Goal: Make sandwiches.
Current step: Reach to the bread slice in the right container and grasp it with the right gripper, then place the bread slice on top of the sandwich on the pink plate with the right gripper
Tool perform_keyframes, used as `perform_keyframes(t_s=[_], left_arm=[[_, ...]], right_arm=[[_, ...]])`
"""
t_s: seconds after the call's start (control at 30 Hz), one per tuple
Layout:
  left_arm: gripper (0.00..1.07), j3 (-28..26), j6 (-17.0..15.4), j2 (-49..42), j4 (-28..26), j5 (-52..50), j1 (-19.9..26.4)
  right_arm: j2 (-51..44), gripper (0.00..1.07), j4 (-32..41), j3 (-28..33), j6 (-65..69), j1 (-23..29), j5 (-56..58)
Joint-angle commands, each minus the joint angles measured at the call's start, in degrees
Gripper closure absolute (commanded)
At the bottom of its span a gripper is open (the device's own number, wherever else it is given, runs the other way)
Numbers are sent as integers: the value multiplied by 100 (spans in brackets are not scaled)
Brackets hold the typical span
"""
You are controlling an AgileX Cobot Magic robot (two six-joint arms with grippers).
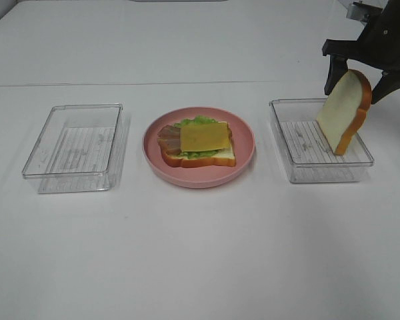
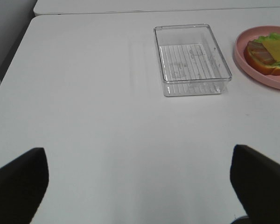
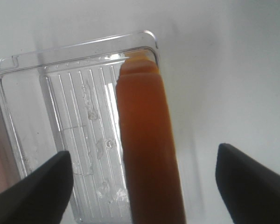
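— While the right gripper point(image 1: 355, 93) hangs over the right tray point(image 1: 300, 172), is it clamped on anything?

— No. Its jaws stand apart, with a gap on each side of the bread slice point(image 1: 343, 113) between them. The slice stands on edge, tilted, its lower end inside the tray close to the right-hand wall and its crusted top rising above the rim.

— And the sandwich point(image 1: 200, 141)?

— On the pink plate point(image 1: 151, 148) in the middle: one bread slice, lettuce, bacon and a cheese slice on top, uncovered. It sits within the plate's rim, apart from both trays.

— Room to move?

— A clear strip of white table point(image 1: 200, 253) lies between the plate and each tray, and a broad bare stretch lies toward the front. The left tray point(image 1: 37, 172) holds nothing.

— Left gripper point(image 2: 140, 158)?

— Jaws wide apart, holding nothing, over bare table well away from the left tray.
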Motion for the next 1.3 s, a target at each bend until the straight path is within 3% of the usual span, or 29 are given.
perform_keyframes(t_s=[0.03,0.4,0.47,0.5,0.57,0.6,0.63,0.67,0.7,0.73,1.3], left_arm=[[9,11,-29,-97,-63,-23,6],[9,11,-29,-97,-63,-23,6],[9,11,-29,-97,-63,-23,6],[9,11,-29,-97,-63,-23,6],[9,11,-29,-97,-63,-23,6],[9,11,-29,-97,-63,-23,6],[9,11,-29,-97,-63,-23,6],[9,11,-29,-97,-63,-23,6],[9,11,-29,-97,-63,-23,6],[9,11,-29,-97,-63,-23,6],[9,11,-29,-97,-63,-23,6]], right_arm=[[120,28,40,-6,-69,0,103],[218,30,34,-6,-69,0,235],[218,40,17,-6,-74,0,235],[218,40,17,-6,-74,0,235],[218,71,-23,-6,-138,0,241],[218,71,-23,-6,-138,0,241],[218,81,-46,-6,-138,0,252],[218,81,-46,-6,-138,0,252],[218,100,-74,-6,-138,0,286],[218,107,-74,-6,-115,0,315],[-80,107,-138,-201,-11,0,705]])
